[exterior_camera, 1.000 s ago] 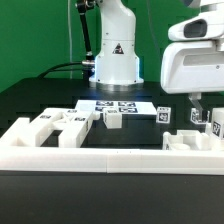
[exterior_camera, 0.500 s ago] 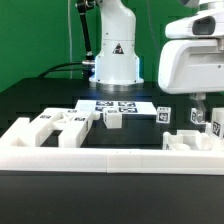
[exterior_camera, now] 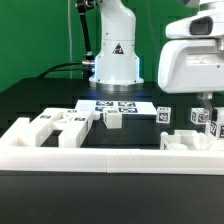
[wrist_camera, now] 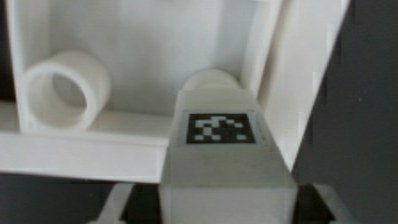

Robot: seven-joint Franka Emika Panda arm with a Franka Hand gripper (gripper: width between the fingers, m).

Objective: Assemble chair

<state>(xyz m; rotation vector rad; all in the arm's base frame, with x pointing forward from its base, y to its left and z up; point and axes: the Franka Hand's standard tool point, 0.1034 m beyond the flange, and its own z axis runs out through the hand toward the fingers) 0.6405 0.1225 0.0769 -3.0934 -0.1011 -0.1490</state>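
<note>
Barely begun, by the look of it. Pinching a slim tagged piece (wrist_camera: 221, 128) in the gripper (exterior_camera: 204, 103), with jaws pressed against its sides, down among the group of chair parts (exterior_camera: 198, 124) to the exterior view's right of the marker board (exterior_camera: 118, 104). Probably a leg, though hard to tell from so close. Not screwed tight yet, as far as can be judged: low among its neighbours, near a pale ring-shaped part (wrist_camera: 63, 90).

One joint being made: the gripped piece stands in a socket of the tray-like part, being screwed in. To the exterior view's left of the marker board, one large framed piece, likely the chair back. Just in front of the board, one small block (exterior_camera: 114, 119). At the board's end on the exterior view's right, another tagged block (exterior_camera: 162, 113), lying alone.

Left to do, judging from this: screwing the gripped piece in, then fitting seat, back and legs together, so nearly all of the work.
</note>
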